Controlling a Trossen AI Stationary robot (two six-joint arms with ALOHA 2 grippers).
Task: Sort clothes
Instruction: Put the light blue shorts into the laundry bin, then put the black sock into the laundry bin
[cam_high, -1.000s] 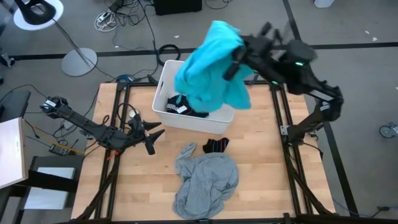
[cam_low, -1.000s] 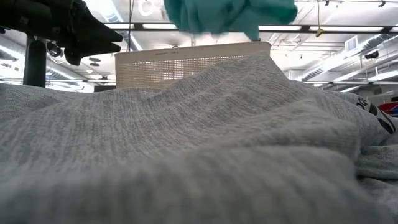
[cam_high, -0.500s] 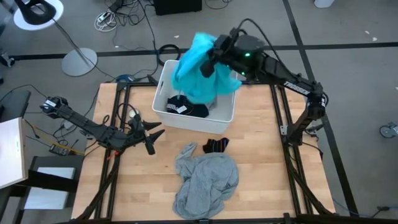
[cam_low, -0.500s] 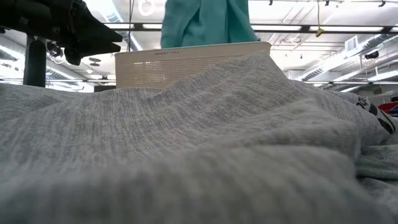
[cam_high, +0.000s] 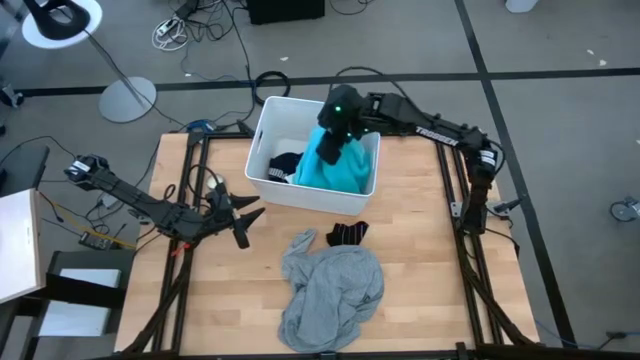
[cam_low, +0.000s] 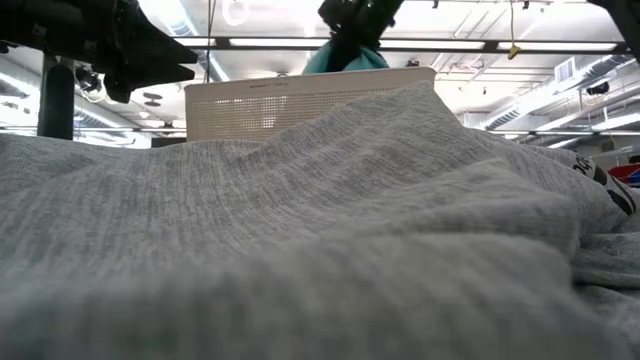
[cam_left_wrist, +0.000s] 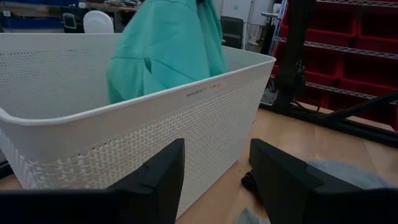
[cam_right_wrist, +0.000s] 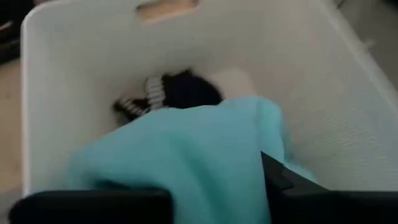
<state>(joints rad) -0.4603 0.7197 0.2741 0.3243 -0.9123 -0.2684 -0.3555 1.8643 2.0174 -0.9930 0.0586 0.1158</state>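
From above, the right end effector (cam_high: 336, 135) reaches down into the white bin (cam_high: 262, 125) at the far side of the tabletop (cam_high: 420, 260), its fingers opening on the turquoise garment (cam_high: 340, 168), which is bunched in the bin's right half. Dark pieces with a striped sock (cam_high: 284, 168) lie in the bin's left half. The left end effector (cam_high: 243, 214) hovers well above the tabletop's left side, fingers spread and holding nothing. In front of the bin, a pair of black socks (cam_high: 348, 235) lies on the wood, touching the crumpled grey shirt (cam_high: 330, 288) that spreads toward the near edge.

The low view is almost filled by the grey shirt (cam_low: 320, 240), which hides the tabletop and most of the bin (cam_low: 300, 100); only the bin's perforated upper wall shows above it. A sliver of turquoise garment (cam_low: 345, 60) peeks over the rim beneath the dark right arm, and the left arm sits at the upper left.

The left wrist view shows the bin's (cam_left_wrist: 124, 143) side wall close by, the turquoise garment (cam_left_wrist: 168, 50) draped upright inside it, and the left end effector's fingers (cam_left_wrist: 158, 180) parted with a clear gap, close to the bin wall.

The right wrist view looks into the bin (cam_right_wrist: 81, 56): the turquoise garment (cam_right_wrist: 186, 155) lies against the dark fingers (cam_right_wrist: 292, 193), and the striped sock (cam_right_wrist: 155, 93) and dark pieces lie beyond it on the bin floor
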